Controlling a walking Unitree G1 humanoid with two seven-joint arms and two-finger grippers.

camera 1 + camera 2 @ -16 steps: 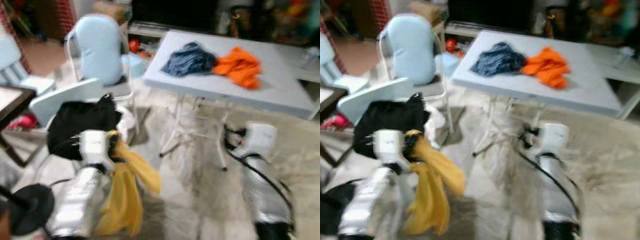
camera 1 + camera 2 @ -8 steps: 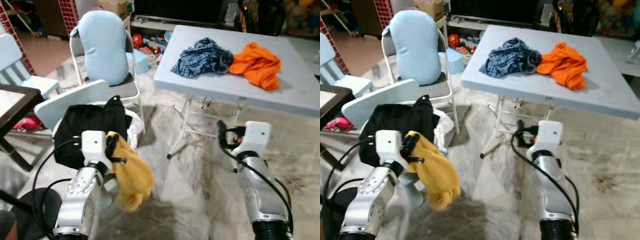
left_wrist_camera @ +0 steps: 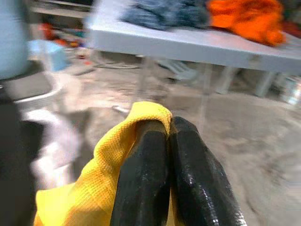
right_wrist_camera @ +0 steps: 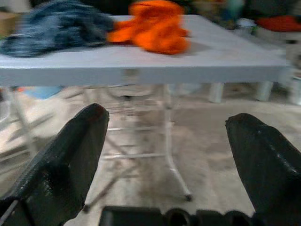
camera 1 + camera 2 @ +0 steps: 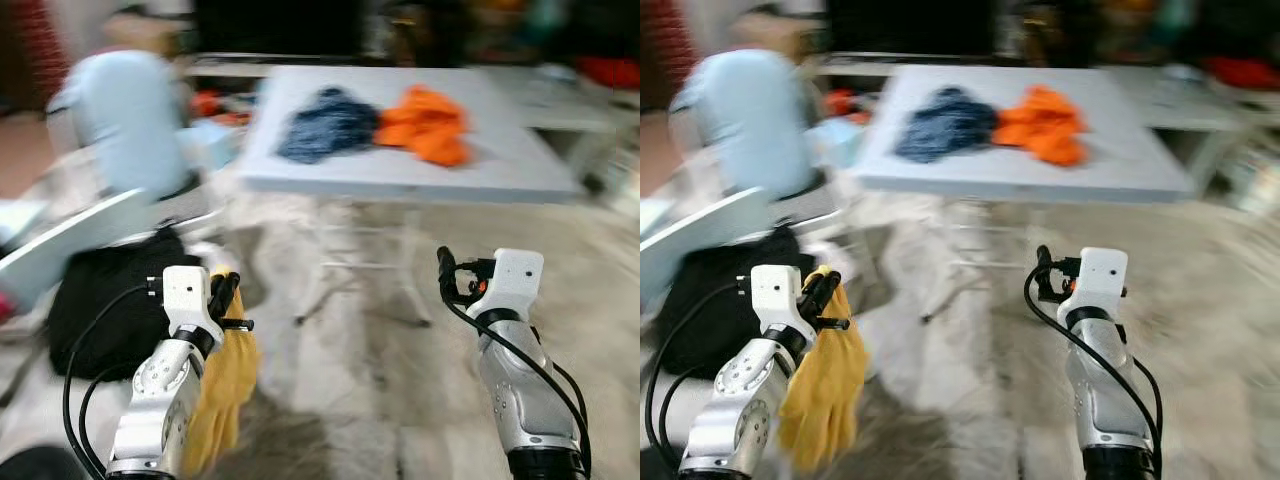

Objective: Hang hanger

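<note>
Jaws of the left gripper (image 3: 167, 141) are pinched on a limp yellow cloth (image 5: 822, 385) hanging straight below them, while the right gripper (image 4: 164, 141) stands wide and empty facing the grey folding table (image 5: 500, 175); no hanger discernible.

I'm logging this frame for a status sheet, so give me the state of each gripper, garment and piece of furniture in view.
left gripper: shut on the yellow cloth
yellow cloth: hanging limp from the left gripper
right gripper: open, holding nothing
blue garment: crumpled on the table
orange garment: crumpled on the table, beside the blue one
table: standing upright
</note>
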